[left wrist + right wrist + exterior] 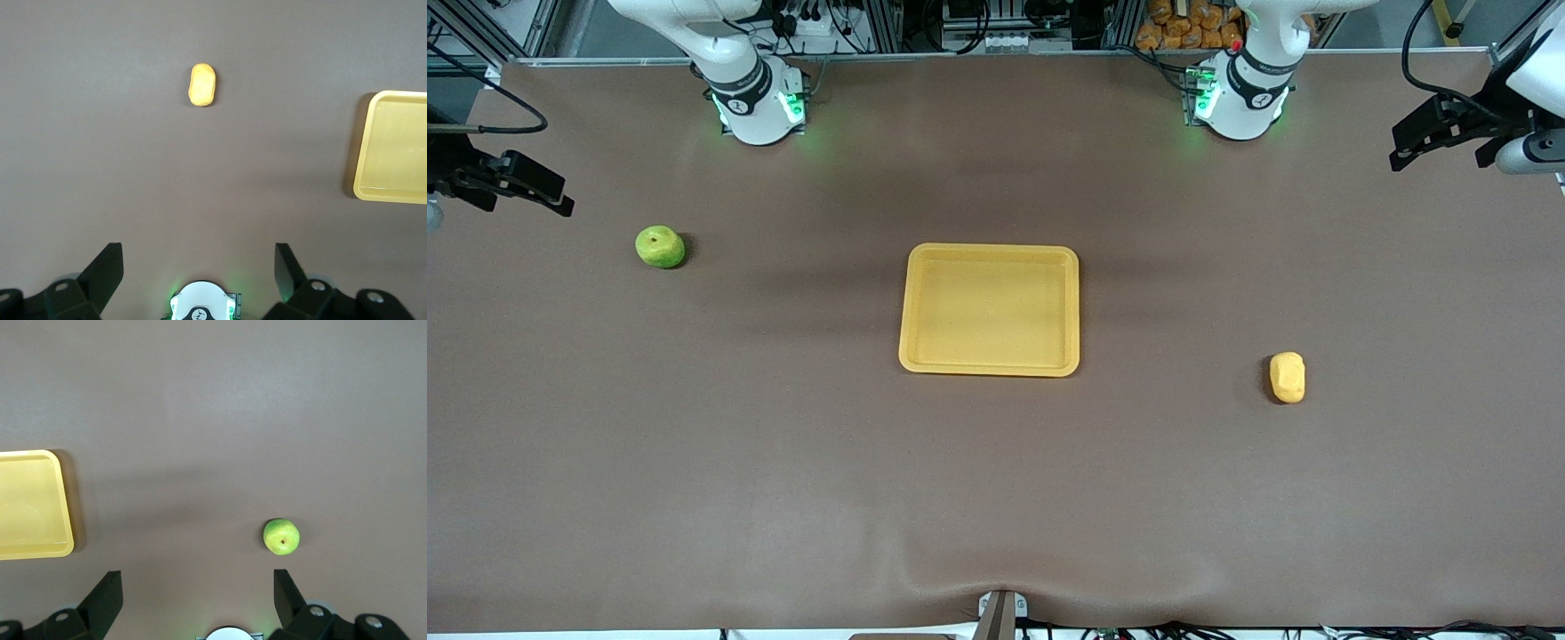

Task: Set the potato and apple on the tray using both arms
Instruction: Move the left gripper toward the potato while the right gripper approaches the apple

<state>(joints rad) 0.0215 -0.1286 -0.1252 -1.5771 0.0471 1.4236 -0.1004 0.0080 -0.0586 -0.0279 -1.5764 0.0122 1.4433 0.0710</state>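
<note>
Potato (1287,377) nearest front camera, on table toward left arm's end, well apart from tray (989,364); untouched. Tray mid-table, nothing in it. Apple (660,246) farther from camera, toward right arm's end, also on table, untouched. Left gripper (1440,133) up in air over table edge at left arm's end, fingers spread, holding nothing. Right gripper (511,182) likewise over its own end, fingers spread, holding nothing. Judgement: nothing done yet; both pickups and both placements left.
</note>
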